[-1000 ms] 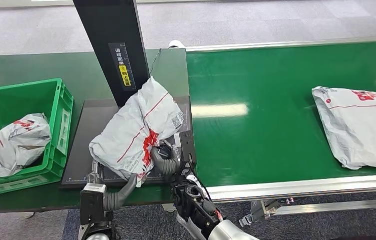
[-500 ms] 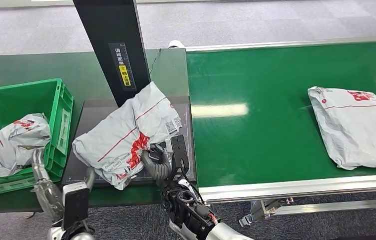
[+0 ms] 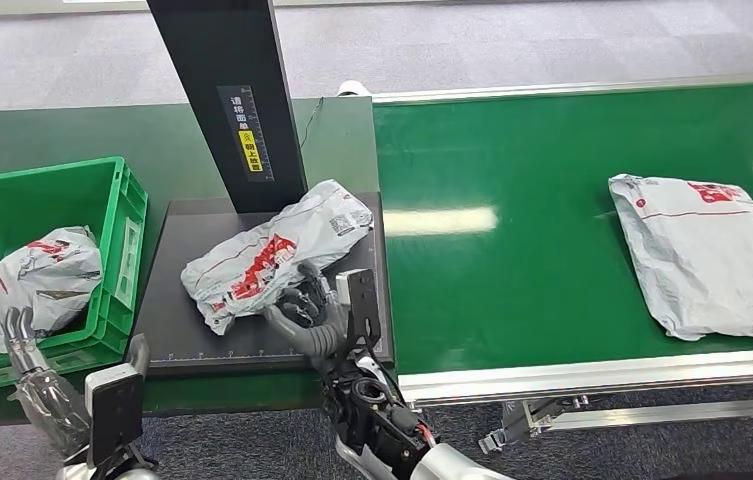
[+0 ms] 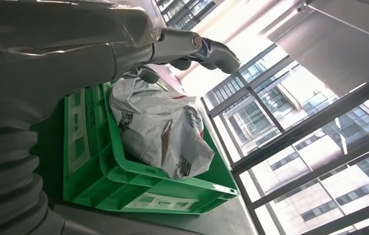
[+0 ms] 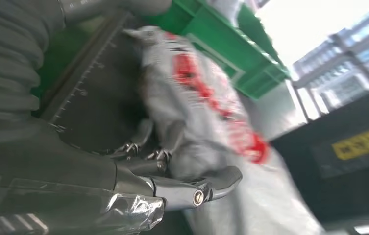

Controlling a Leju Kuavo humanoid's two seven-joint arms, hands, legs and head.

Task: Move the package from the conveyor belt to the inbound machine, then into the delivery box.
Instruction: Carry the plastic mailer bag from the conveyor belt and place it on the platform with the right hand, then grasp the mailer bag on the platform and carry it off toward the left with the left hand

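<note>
On the black scanning plate (image 3: 192, 300) of the inbound machine lies the package (image 3: 272, 262), a crumpled grey-white plastic mailer with red printing and a small printed label near its 1 o'clock corner; the lettering is too small to read. The right hand (image 3: 304, 312) sits at the package's 5 o'clock edge, its fingers (image 5: 165, 142) opening against the soft plastic and letting go of it, the thumb lying beneath. The right wrist view is blurred, but it shows the same red print and the ruler marks along the plate's rim.

At 12 o'clock from the package rises the machine's flat black post (image 3: 227, 100), carrying a vertical strip of white Chinese characters and a yellow sticker (image 3: 249, 150) with dark writing I cannot make out.

Out at 9 o'clock stands the green plastic delivery box (image 3: 117, 250), ribbed and moulded, with a second bagged parcel (image 3: 37, 285) of the same grey-and-red kind slumped inside it. The left hand (image 3: 27, 345) hovers at the box's near rim, holding nothing, its fingers (image 4: 207, 46) loosely bent and apart above the crate.

At 3 o'clock runs the glossy green conveyor belt (image 3: 512, 260), framed in silver metal, and far along it rests another flat grey mailer (image 3: 712, 255) with red print and a black mark. Grey carpet (image 3: 552, 40) lies beyond.
</note>
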